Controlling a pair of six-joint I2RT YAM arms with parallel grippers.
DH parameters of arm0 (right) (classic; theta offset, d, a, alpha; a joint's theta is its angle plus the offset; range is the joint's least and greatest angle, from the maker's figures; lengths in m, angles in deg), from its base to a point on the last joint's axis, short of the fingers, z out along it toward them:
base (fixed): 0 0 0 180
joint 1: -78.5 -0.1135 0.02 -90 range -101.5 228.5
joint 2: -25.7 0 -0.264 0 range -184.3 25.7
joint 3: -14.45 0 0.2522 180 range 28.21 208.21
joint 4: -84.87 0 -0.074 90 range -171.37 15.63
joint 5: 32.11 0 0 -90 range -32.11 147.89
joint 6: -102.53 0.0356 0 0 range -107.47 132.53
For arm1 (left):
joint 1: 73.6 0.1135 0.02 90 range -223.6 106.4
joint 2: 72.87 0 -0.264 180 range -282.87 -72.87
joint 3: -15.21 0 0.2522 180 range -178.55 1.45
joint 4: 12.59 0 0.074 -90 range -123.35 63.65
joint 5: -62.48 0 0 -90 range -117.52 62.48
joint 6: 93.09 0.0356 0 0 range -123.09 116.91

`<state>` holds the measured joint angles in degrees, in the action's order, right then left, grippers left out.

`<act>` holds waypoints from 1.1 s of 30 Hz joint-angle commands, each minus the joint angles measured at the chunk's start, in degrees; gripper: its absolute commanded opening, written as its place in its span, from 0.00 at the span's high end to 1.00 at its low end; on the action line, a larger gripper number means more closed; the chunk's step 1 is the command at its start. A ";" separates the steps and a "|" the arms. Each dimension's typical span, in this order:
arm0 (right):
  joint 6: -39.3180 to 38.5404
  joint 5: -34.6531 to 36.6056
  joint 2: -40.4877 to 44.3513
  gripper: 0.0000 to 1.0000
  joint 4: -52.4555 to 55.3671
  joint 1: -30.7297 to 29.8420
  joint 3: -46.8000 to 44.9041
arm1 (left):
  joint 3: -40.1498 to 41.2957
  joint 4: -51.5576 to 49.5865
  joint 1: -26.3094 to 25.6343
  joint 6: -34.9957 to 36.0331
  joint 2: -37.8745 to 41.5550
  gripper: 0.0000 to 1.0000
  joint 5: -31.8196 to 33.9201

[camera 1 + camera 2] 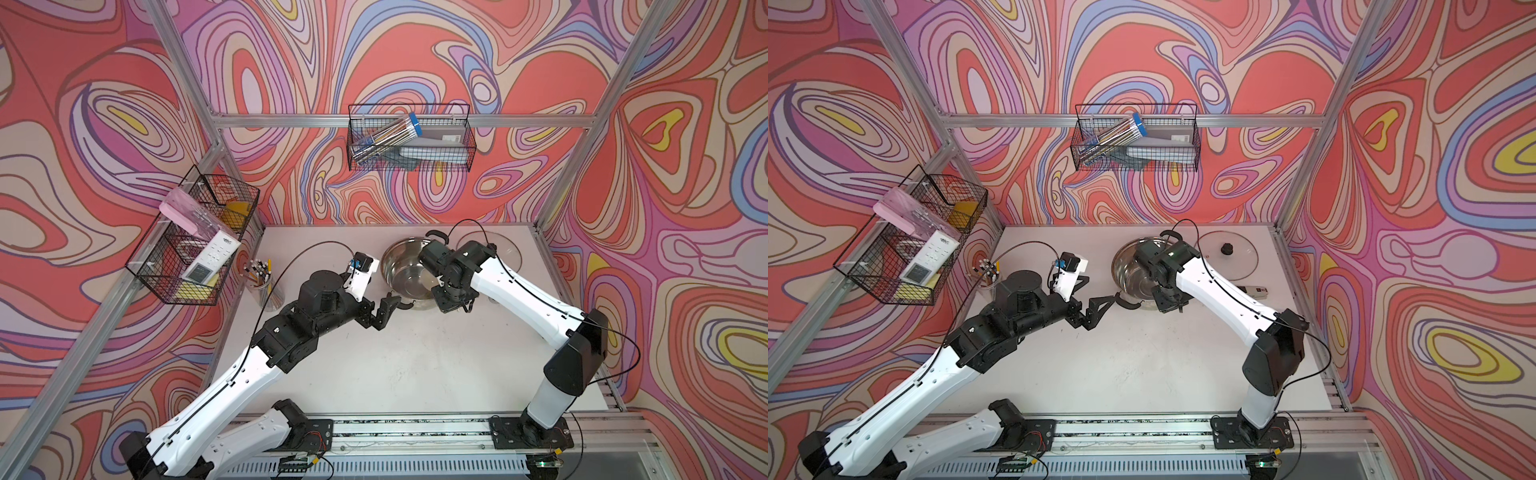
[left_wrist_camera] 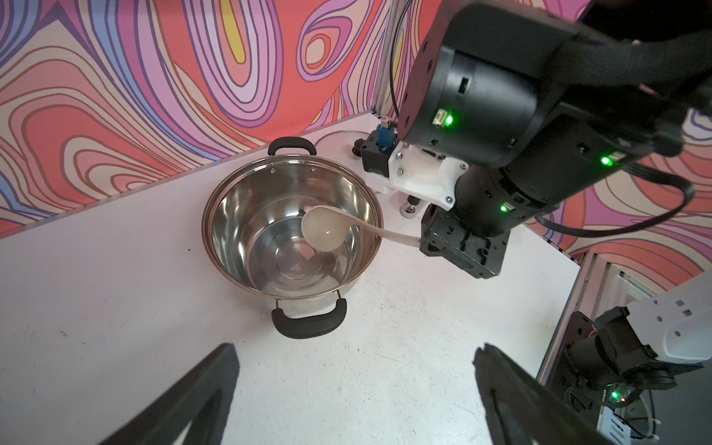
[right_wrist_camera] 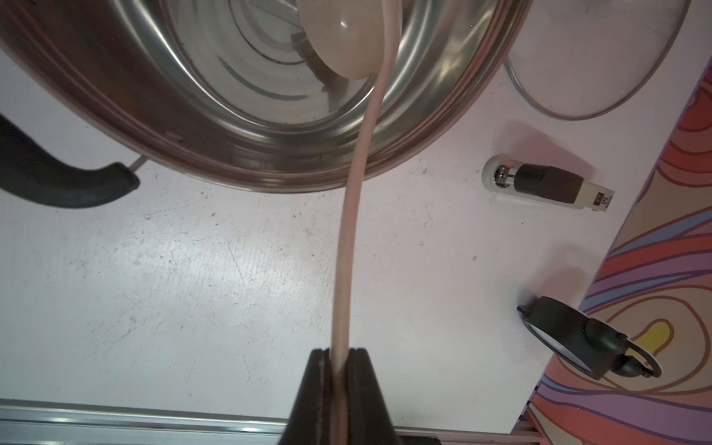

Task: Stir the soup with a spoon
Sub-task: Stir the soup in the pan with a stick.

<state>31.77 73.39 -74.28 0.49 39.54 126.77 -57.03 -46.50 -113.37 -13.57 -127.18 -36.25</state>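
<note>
A steel pot point(image 1: 401, 272) point(image 2: 239, 215) with black handles stands at the back of the white table. The cream spoon point(image 2: 325, 230) hangs with its bowl inside the pot, above the bottom, and its slim handle point(image 3: 346, 250) runs out over the rim. My right gripper point(image 3: 340, 356) is shut on the end of that handle, beside the pot. My left gripper point(image 2: 354, 350) point(image 1: 1106, 301) is open and holds nothing, its fingertips just short of the pot's near handle point(image 2: 308, 325). The pot's bottom shines; no soup lies in it.
A glass lid point(image 1: 1227, 253) with a black knob lies flat to the right of the pot. A small cream-and-black lighter-like stick point(image 3: 547, 183) and a round black gadget point(image 3: 570, 339) lie near the right wall. A cup of pencils point(image 1: 259, 276) stands at the left. Wire baskets point(image 1: 409, 137) hang on the walls.
</note>
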 commanded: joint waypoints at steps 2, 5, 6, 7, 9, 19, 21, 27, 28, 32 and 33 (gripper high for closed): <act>-1.49 2.98 -3.21 1.00 -0.89 2.17 3.74 | 0.64 -0.02 -0.22 -0.59 1.83 0.01 0.89; -2.99 3.19 -5.72 1.00 -1.33 2.87 6.29 | 0.81 -0.81 -0.22 -0.81 2.36 0.01 1.43; -3.51 3.30 -6.48 1.00 -1.51 2.88 7.08 | 0.84 -1.04 -0.22 -0.93 2.45 0.01 1.48; -3.98 3.40 -7.37 1.00 -1.53 2.93 8.24 | 0.82 -1.36 -0.27 -1.11 2.54 0.01 1.62; -4.62 3.04 -8.90 1.00 -1.69 2.88 10.27 | 0.43 -2.22 -0.22 -1.36 2.37 0.01 1.70; -6.06 -2.54 -14.52 1.00 -0.31 0.64 19.46 | -1.42 -3.55 -0.22 -0.72 1.35 0.01 3.11; -5.98 -2.72 -14.70 1.00 0.29 -0.33 20.24 | -1.67 -3.50 -0.22 -0.38 0.93 0.01 2.92; -4.18 -3.03 -11.62 1.00 0.66 -2.15 17.07 | -2.52 -2.75 -0.22 0.37 -0.74 0.01 2.03; -3.89 -3.12 -10.72 1.00 0.58 -2.26 15.87 | -2.50 -2.41 -0.22 0.37 -0.95 0.01 1.87; -2.99 -2.82 -6.64 1.00 0.36 -2.44 10.10 | -2.60 -1.44 -0.22 0.21 -1.81 0.01 1.34; -2.82 -2.56 -5.59 1.00 0.23 -2.44 8.60 | -2.61 -1.26 -0.22 0.20 -1.93 0.01 1.19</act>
<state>27.49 70.14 -84.25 0.49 37.15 137.90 -57.95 -49.47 -113.37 -14.01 -128.75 -34.06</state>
